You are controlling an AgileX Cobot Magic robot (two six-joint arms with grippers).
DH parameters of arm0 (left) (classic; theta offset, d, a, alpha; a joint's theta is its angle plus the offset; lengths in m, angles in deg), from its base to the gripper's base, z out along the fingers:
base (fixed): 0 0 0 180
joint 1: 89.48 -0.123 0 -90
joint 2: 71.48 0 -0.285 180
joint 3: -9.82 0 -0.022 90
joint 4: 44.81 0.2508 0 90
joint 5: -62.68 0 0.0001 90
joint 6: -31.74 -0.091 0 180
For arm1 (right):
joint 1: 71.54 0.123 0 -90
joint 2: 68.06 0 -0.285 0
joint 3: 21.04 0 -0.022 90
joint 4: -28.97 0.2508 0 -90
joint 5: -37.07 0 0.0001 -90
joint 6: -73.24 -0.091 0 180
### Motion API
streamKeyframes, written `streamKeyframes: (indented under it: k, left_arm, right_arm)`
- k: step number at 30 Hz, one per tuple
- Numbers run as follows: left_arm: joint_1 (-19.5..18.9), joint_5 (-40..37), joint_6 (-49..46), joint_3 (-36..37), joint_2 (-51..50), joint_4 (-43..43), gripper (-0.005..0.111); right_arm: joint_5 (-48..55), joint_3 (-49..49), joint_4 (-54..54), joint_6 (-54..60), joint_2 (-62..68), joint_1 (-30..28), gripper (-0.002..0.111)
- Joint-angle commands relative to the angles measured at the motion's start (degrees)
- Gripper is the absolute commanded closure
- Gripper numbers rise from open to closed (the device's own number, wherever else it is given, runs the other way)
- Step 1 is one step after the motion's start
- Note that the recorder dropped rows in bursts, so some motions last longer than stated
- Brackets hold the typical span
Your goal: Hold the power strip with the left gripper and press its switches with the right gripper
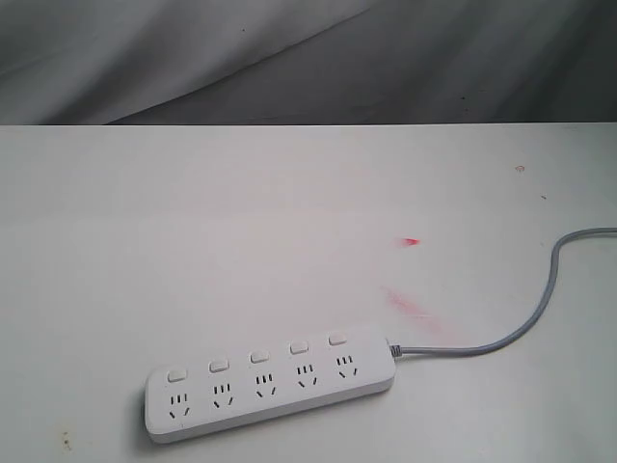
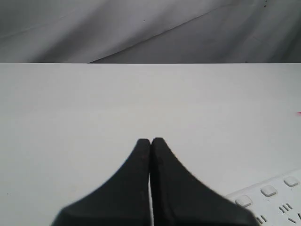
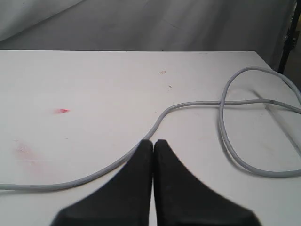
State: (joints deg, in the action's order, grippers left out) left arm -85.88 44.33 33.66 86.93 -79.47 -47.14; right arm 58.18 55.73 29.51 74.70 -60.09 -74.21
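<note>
Seeing the power strip (image 1: 270, 384) lying flat on the white table (image 1: 241, 222), low in the exterior view, with its switches (image 1: 259, 357) facing up in a row and its grey cord (image 1: 540, 309) trailing off to the right. Finding the left claw (image 2: 150, 141) pressed together on nothing, hanging over the table near the strip. Finding the right claw (image 3: 153, 142) pressed together too, pinching nothing, hanging above the cord.
</note>
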Motion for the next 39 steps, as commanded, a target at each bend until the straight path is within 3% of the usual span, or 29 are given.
streamKeyframes:
  k: [1,25,29,39]
  left_arm:
    - [0.38,0.07,0.58,0.10,0.20,0.01,0.106]
    - [0.38,0.07,0.58,0.10,0.20,0.01,0.106]
    - [0.38,0.51,0.58,0.10,0.20,3.59,0.106]
    - [0.38,0.98,0.58,-0.15,0.20,0.59,0.106]
  right_arm:
    - [-0.20,-0.01,-0.54,-0.02,-0.19,-0.16,0.108]
    - [-0.20,-0.01,-0.54,-0.02,-0.19,-0.16,0.108]
    - [-0.20,-0.01,-0.54,-0.02,-0.19,-0.16,0.108]
    - [-0.20,-0.01,-0.54,-0.02,-0.19,-0.16,0.108]
